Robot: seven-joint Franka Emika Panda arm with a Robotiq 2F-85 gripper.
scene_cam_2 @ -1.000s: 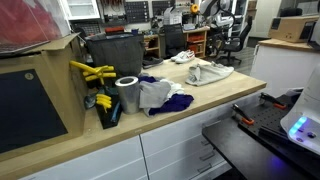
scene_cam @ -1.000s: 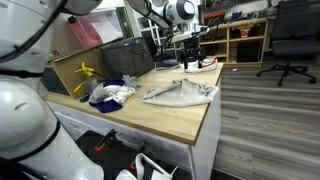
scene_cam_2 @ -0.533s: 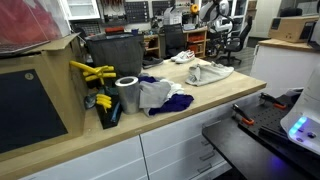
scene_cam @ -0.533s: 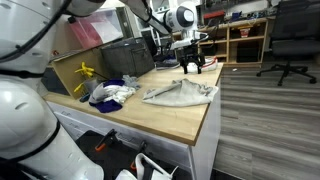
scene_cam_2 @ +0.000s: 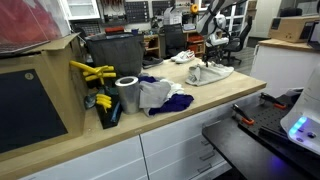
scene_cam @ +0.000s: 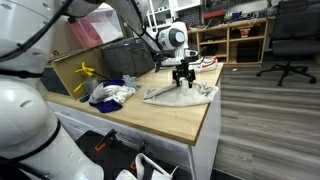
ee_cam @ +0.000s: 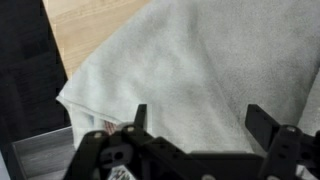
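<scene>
A light grey towel (scene_cam: 180,94) lies crumpled on the far end of the wooden worktop (scene_cam: 150,120); it also shows as a pale heap (scene_cam_2: 208,73) in the other exterior view. My gripper (scene_cam: 183,77) hangs just above the towel, fingers pointing down, open with nothing between them. In the wrist view the towel (ee_cam: 190,70) fills most of the picture, with a folded corner at the left, and the gripper (ee_cam: 198,118) stands wide over it. Whether the fingertips touch the cloth I cannot tell.
A pile of white and blue cloths (scene_cam: 110,92) lies mid-counter by a metal can (scene_cam_2: 127,95) and yellow tools (scene_cam_2: 93,72). A dark bin (scene_cam: 128,55) stands at the back. The counter edge (scene_cam: 205,135) drops to the floor, where an office chair (scene_cam: 290,40) stands.
The arm has come down and towards the towel from farther back; the gripper now hangs right over the cloth. Its jaws have stayed open.
</scene>
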